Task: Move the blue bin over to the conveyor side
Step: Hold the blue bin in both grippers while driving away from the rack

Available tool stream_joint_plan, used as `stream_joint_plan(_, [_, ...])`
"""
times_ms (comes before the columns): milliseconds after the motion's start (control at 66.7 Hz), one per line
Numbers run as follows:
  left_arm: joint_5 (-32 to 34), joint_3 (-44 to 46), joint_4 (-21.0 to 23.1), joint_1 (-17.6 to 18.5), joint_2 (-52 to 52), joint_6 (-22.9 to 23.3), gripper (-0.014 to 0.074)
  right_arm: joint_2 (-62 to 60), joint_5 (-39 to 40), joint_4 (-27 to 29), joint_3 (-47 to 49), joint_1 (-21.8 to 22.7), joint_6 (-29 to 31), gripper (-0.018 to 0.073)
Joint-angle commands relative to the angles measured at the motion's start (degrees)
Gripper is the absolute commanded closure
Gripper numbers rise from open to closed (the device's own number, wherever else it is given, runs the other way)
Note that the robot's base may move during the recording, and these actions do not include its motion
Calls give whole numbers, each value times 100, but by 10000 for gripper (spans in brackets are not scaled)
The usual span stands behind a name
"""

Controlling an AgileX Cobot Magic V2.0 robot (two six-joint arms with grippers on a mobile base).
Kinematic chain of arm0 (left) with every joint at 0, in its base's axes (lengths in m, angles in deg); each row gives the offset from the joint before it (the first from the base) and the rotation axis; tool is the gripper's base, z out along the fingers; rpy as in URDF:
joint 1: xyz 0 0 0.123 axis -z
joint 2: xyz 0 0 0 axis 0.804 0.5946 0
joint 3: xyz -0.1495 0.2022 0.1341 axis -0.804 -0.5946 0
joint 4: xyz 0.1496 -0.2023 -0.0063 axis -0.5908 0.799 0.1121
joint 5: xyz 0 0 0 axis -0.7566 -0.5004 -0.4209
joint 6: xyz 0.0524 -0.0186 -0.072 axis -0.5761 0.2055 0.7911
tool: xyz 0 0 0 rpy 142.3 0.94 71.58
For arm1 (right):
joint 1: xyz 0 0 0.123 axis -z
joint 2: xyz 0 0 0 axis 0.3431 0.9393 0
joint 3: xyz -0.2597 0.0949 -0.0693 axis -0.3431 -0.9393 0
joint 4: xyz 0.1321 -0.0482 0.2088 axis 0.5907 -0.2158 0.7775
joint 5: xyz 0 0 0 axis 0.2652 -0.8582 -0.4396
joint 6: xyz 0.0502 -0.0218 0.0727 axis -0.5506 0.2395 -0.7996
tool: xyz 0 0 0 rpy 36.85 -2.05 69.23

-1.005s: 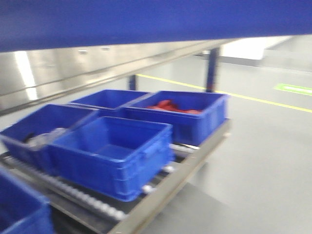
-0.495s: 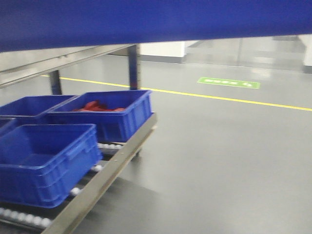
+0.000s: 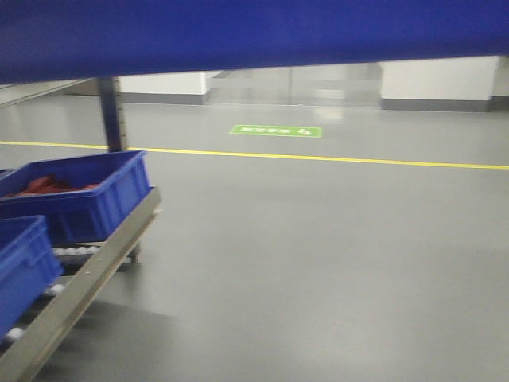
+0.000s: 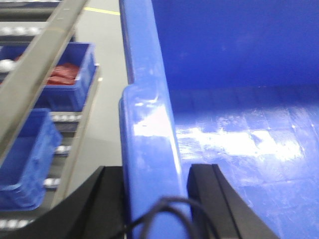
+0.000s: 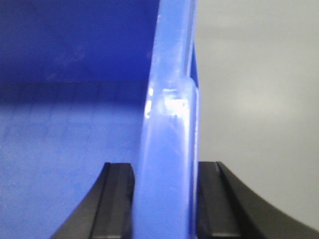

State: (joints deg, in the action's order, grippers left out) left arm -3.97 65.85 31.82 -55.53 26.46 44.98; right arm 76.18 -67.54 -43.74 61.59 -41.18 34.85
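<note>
You have the blue bin [image 4: 149, 124] held in the air between both arms. The left gripper [image 4: 157, 199] is clamped across its thick, glossy left rim, the right gripper [image 5: 167, 199] across the right rim, black fingers [image 5: 117, 199] pressed to both faces. Its smooth wall fills the front view's top edge. Low on your left, a steel roller rack [image 3: 87, 270] carries other blue totes [image 3: 79, 199], one with red contents [image 3: 48, 185]. Grey floor [image 3: 318, 263] with a yellow line [image 3: 334, 159] lies ahead.

Open floor [image 3: 334, 263] ahead, roller rack [image 3: 83, 274] and bins [image 3: 87, 199] left
</note>
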Motion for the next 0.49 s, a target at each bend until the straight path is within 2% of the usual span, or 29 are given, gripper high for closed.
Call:
stream_joint_plan(0, [638,71,-218,3,-120,-104,613,-125,631,-526,91,40,150,636])
stream_joint_plan(480, [638,71,-218,3,-120,-104,613,-125,631,-526,91,40,150,636])
